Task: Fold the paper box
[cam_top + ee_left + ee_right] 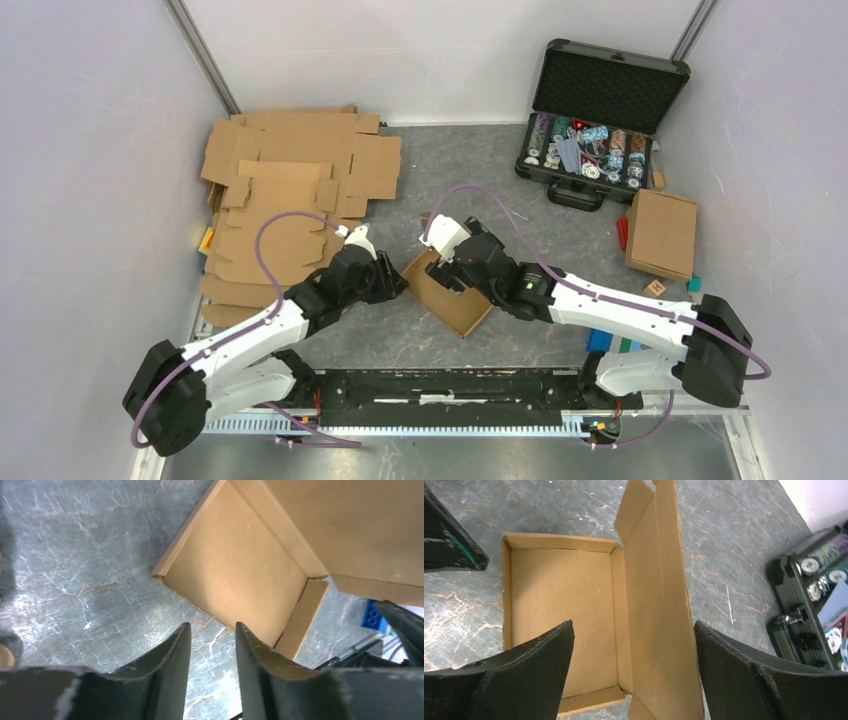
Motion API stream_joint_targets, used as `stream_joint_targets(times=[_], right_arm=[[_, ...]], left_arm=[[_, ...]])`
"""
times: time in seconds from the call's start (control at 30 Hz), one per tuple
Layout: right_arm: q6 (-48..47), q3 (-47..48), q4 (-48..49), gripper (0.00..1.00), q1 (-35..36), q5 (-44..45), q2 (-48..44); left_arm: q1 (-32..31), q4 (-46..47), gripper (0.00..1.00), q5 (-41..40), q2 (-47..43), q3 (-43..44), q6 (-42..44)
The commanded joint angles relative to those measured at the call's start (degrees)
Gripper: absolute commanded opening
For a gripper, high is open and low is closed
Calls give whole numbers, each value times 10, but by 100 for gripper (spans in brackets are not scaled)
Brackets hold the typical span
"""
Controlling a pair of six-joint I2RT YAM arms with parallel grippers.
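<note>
From above, the paper box [452,292] sits open on the grey counter [480,170], midway between the two arms, its walls up and its lid flap unfolded. The left hand [392,278] is at the box's left corner and the right hand [456,268] hangs over its far side. A stack of flat cardboard [290,190] lies well to the left of the box, an open case of chips [598,125] lies far beyond it to the right, and a folded box [660,232] rests to its right. In the left wrist view, the left hand [212,627] has its fingers somewhat parted with only counter between them, just short of the box's near corner, touching nothing. In the right wrist view, the right hand [633,625] is spread wide above the box. One finger is over the tray floor, the other is past the lid flap [659,580], and neither pinches the cardboard.
</note>
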Motion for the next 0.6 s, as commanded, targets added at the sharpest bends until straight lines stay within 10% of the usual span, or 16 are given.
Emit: stream_joint_targets(times=[0.0, 0.17, 0.57], right_arm=[[27, -15, -11, 94, -12, 37, -46], [53, -29, -35, 92, -49, 1, -74], [43, -53, -18, 85, -73, -57, -108]], left_arm=[[9, -62, 55, -37, -34, 50, 90], [39, 51, 75, 11, -12, 62, 170], [83, 322, 75, 180, 185, 135, 326]])
